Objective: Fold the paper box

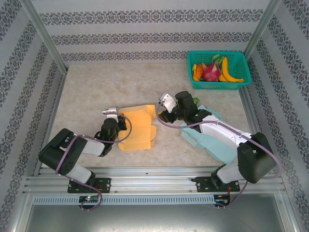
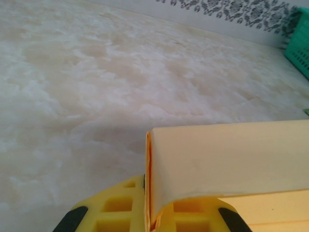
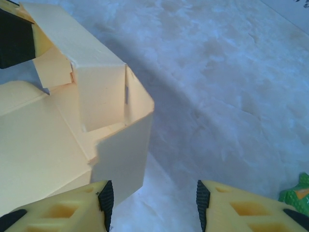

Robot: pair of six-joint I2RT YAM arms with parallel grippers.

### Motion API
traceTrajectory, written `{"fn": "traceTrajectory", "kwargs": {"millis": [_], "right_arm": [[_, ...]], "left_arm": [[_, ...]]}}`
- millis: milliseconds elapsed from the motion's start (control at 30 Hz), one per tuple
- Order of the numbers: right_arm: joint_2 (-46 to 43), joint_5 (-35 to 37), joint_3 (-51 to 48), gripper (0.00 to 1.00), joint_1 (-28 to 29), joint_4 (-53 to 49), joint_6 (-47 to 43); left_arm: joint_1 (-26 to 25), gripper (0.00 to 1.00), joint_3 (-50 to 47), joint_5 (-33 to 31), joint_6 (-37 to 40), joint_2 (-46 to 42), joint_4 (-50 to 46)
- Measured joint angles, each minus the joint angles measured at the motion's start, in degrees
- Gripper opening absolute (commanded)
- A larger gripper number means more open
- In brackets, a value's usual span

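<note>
The left gripper (image 2: pixel 148 208) is pinching a raised wall of the seemingly half-folded paper box (image 1: pixel 138 128), while the right gripper (image 3: pixel 152 195) is hovering open beside it.

Beige marble-look bench (image 1: pixel 96 92) boxed in on three sides by white walls (image 1: pixel 145 29) with grey floral-pattern stripes, slanted aluminium posts (image 1: pixel 43 36) at the back corners, aluminium rails (image 1: pixel 154 183) along the near edge, soft even light.
</note>
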Motion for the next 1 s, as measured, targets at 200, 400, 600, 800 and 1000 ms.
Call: {"fn": "traceTrajectory", "kwargs": {"millis": [200, 400, 600, 800, 1000], "right_arm": [[1.07, -6.49, -0.04, 0.45, -1.29, 0.11, -1.55], [1.68, -11.67, -0.20, 0.46, -1.18, 0.13, -2.16], [2.69, -13.62, -0.20, 0.40, 0.02, 0.68, -2.12], [4.37, -13.70, -0.20, 0.29, 1.79, 1.66, -1.70], [5.33, -12.63, -0.20, 0.24, 3.56, 4.11, -0.13]], "left_arm": [[0.00, 0.00, -0.22, 3.56, 1.03, -1.90, 0.44], [0.00, 0.00, -0.26, 4.39, 1.09, -2.38, 0.42], [0.00, 0.00, -0.26, 5.27, 1.05, -2.38, 0.42], [0.00, 0.00, -0.26, 5.62, 1.01, -2.38, 0.42], [0.00, 0.00, 0.02, 5.29, 0.20, -2.38, 0.28]]}}
